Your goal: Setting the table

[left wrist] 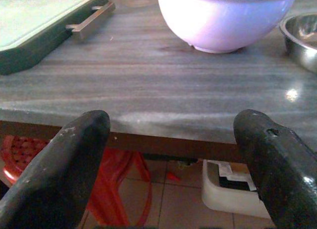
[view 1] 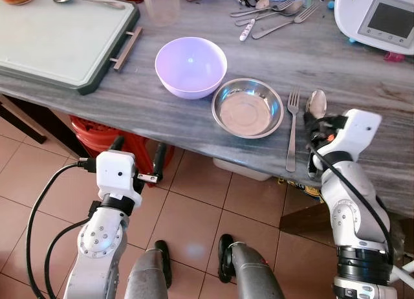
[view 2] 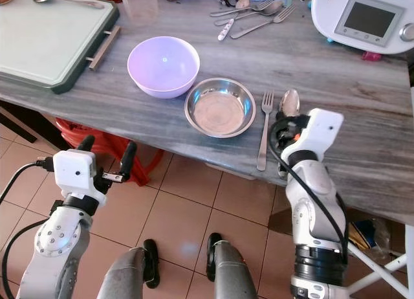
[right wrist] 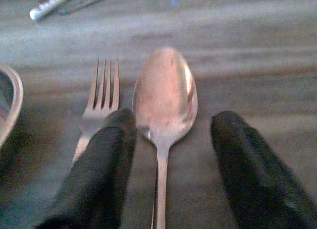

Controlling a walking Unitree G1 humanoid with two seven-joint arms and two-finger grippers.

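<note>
The right gripper (right wrist: pixel 168 154) hovered low over the grey stone table (view 1: pixel 194 111), its black fingers (right wrist: pixel 99 169) spread around the handle of the silver metal spoon (right wrist: pixel 166 97). The silver fork (view 1: pixel 293 127) lay just beside, at nine o'clock from the spoon. Further at nine o'clock stood the round steel bowl (view 1: pixel 248 107), touching the lilac plastic bowl (view 1: pixel 191 66). The left gripper (left wrist: pixel 168 154) hung spread before the table edge.

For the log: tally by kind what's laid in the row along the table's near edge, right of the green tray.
Bowls: 2 (lavender bowl, steel bowl)
Forks: 1 (fork)
Spoons: 1 (spoon, lying between the open fingers of the right pincer)
Total: 4
</note>
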